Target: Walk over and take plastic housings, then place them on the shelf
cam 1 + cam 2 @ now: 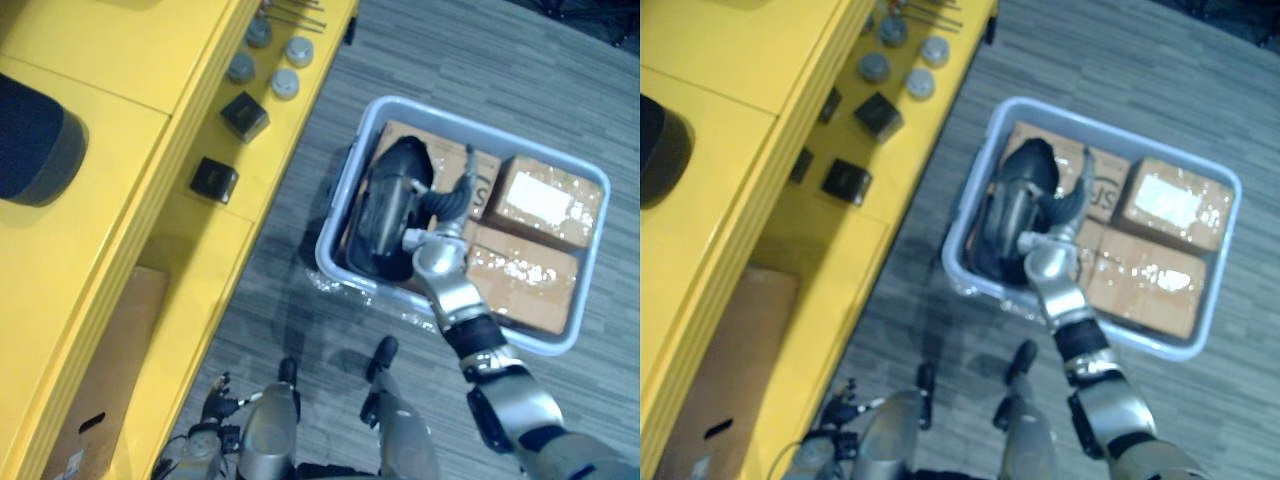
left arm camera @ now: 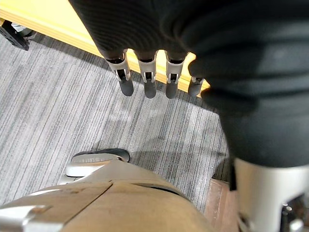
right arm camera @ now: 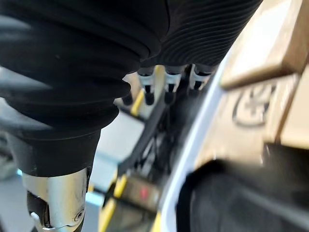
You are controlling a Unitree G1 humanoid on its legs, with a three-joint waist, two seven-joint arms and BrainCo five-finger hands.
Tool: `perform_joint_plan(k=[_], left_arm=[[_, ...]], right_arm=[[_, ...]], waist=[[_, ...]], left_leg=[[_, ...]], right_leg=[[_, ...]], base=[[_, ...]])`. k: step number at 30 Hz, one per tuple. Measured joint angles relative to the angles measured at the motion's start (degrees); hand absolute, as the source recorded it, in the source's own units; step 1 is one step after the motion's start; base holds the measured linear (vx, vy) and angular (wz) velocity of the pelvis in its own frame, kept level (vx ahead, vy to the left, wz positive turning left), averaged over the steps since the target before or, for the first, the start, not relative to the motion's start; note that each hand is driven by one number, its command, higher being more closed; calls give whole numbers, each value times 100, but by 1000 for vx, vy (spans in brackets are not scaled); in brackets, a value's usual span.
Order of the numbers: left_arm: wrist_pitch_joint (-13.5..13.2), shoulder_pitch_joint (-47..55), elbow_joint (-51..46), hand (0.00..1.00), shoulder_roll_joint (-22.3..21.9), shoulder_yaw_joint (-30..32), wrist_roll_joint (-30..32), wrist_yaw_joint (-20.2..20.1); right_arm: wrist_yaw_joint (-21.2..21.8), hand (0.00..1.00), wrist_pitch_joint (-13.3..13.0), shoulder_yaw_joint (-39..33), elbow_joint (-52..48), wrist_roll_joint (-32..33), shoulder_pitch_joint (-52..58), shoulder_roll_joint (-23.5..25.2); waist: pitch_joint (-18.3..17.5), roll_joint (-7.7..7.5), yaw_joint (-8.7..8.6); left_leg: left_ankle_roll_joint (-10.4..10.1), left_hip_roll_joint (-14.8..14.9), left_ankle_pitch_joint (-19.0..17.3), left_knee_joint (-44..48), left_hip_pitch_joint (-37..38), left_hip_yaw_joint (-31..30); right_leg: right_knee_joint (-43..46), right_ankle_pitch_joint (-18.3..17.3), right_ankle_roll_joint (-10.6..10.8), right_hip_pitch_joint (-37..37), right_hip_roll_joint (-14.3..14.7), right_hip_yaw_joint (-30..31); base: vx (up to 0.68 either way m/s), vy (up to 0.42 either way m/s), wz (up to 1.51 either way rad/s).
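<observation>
- Our right hand (image 1: 447, 203), fingers straight and empty, reached just right of the black housing (image 1: 388, 205) in the bin (image 1: 336, 215).
- The housing's long axis ran near to far.
- Our left hand (image 2: 147, 77) hung open, well apart.

Bin (image 1: 330, 262) on floor (image 1: 450, 50), right of shelf (image 1: 120, 60); housing (image 1: 385, 215) inside it, left of boxes (image 1: 525, 275).
</observation>
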Motion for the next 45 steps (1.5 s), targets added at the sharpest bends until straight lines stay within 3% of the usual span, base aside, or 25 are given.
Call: perform_joint_plan(k=[7, 16, 22, 29, 33, 45], left_arm=[[-2, 0, -3, 0, 4, 8, -57, -71], [8, 6, 19, 0, 6, 18, -225, -110], [8, 6, 77, 0, -3, 41, -462, -141], [8, 6, 121, 0, -5, 55, -630, -249], [6, 6, 117, 0, -6, 55, -668, -275], [-40, 5, 119, 0, -29, 48, -850, -283]], right_arm=[[-284, 0, 90, -401, -29, 59, 19, -108], [738, 0, 115, -497, 208, 423, 232, -244], [1218, 0, 371, -496, 470, 574, 202, -304], [1586, 0, 403, -490, 674, 639, 76, -324], [1744, 0, 600, -480, 864, 672, -41, -344], [2182, 0, 616, -247, 1317, 603, -297, -552]], waist=[[3, -6, -7], [12, -22, -7], [29, -53, 0], [36, -65, 10], [37, -65, 15], [104, -25, 39]], left_leg=[[0, 2, -3, 1, -59, 26], [20, 21, -60, 179, -287, -15], [11, 31, -71, 352, -454, -53], [11, 36, -85, 420, -509, -95], [11, 36, -85, 424, -553, -128], [12, 35, -84, 416, -572, -167]], right_leg=[[1, 0, 0, -86, 9, 26], [0, 0, -1, -224, 26, 41], [0, 1, -1, -287, 26, 31], [0, 4, -4, -289, 27, 11], [0, 4, -4, -318, 27, 5], [0, 4, -4, -318, 25, 0]], base=[[-10, -8, -2], [-43, -22, -1], [-28, -12, 2], [-7, -1, 2], [4, 2, 3], [0, 0, 0]])
